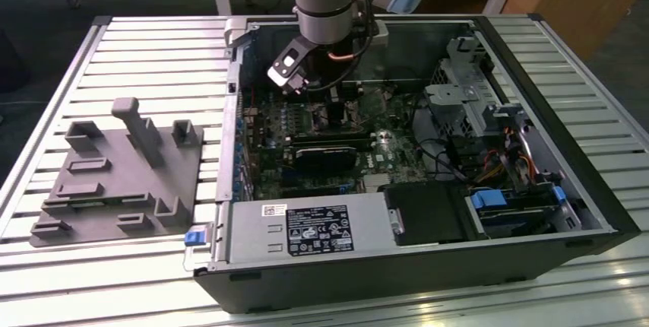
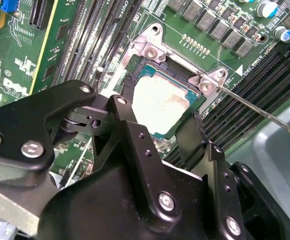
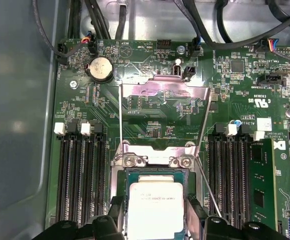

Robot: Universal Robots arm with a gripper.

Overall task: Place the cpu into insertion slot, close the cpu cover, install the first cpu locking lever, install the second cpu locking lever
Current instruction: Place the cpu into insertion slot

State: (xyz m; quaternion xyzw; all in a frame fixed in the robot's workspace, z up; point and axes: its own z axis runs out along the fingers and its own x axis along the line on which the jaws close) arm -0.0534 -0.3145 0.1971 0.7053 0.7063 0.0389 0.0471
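My gripper (image 3: 155, 222) is down inside the open computer case (image 1: 355, 285). My fingers (image 3: 115, 220) are open around two opposite edges of the cpu (image 3: 154, 202), one pad on each side. The cpu lies flat, silvery face up, inside the insertion slot (image 3: 157, 171) on the green motherboard (image 3: 150, 130). In the second wrist view it looks level with the slot's rim. I judge it seated or very nearly so, and I am not holding it.

Take the slot as a dial with my fingers at six o'clock. The cpu cover (image 3: 160, 92) stands swung open at twelve o'clock, beyond its two hinge screws, and the board shows through its window. The locking levers are thin wire rods. The nine o'clock lever (image 3: 120, 117) runs along that side of the open cover. The three o'clock lever (image 3: 208, 192) slants past the other side. As far as I can judge, neither is hooked down.

On the exterior view's dial, my arm (image 1: 324, 0) enters the case near twelve o'clock. A grey fixture block (image 1: 112, 182) sits on the slatted table (image 1: 152, 38) at nine o'clock, beside the case.

By my reckoning, the first of the four steps is all but done. The cover is not yet closed, and both levers remain to be installed.
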